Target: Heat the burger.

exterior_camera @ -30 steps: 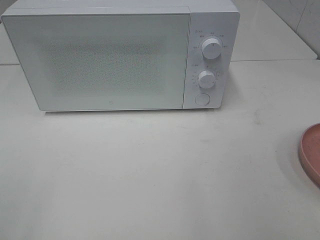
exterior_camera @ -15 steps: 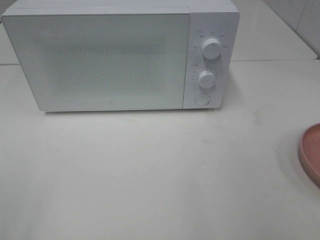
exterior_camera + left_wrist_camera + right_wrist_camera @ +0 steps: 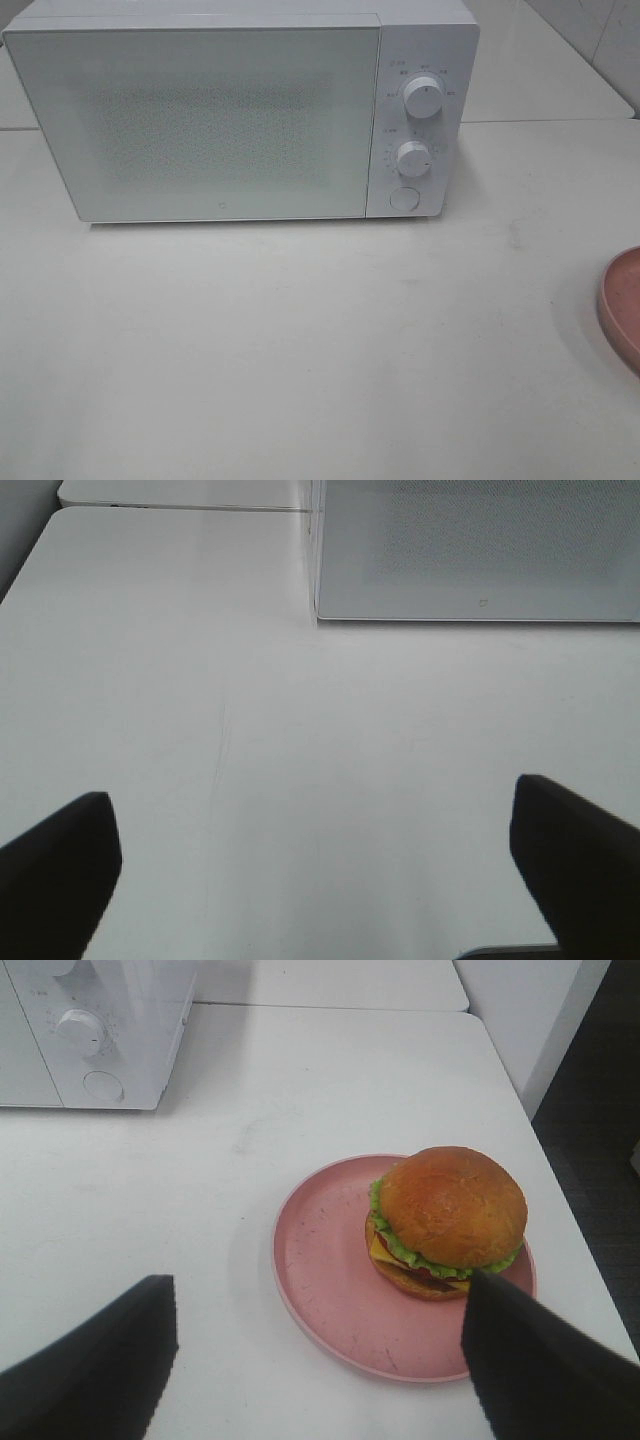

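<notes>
Both end effectors stand open and empty: the left gripper point(image 3: 315, 880) hangs over bare table point(image 3: 300, 350) before the microwave point(image 3: 240, 110), and the right gripper point(image 3: 315, 1360) hangs over the pink plate point(image 3: 320, 1260). The burger point(image 3: 448, 1220) sits on that plate, off-centre, ungripped. With the microwave door point(image 3: 200, 120) shut, no step appears complete; opening, loading, closing and setting the dials remain.

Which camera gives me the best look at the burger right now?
The right wrist view. It shows the whole burger sitting on the pink plate, off-centre, with bun, lettuce and cheese clear. The exterior high view catches only an edge of the plate at its right border, no burger. The left wrist view shows neither, just table and the microwave.
</notes>
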### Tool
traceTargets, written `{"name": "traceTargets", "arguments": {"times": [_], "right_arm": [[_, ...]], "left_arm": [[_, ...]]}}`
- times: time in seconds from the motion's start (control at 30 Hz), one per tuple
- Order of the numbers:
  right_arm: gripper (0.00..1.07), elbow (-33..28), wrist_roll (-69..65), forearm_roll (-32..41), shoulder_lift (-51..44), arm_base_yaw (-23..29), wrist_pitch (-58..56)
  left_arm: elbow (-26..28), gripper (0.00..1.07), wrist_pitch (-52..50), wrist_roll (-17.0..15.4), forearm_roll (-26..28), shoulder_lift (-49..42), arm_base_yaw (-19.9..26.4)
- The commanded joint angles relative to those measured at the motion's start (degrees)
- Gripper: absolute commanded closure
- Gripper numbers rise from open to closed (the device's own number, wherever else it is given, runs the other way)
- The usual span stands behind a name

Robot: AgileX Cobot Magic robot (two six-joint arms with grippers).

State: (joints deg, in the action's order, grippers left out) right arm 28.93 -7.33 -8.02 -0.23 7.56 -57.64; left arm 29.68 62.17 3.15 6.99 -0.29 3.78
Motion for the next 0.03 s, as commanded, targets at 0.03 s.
{"name": "traceTargets", "arguments": {"times": [0.03], "right_arm": [[0.32,-0.1,0.5,-0.2,-1.3,-0.2,0.6]], "left_arm": [[-0.1,0.09,-0.8,-0.4,0.2,-1.4,0.0]]}}
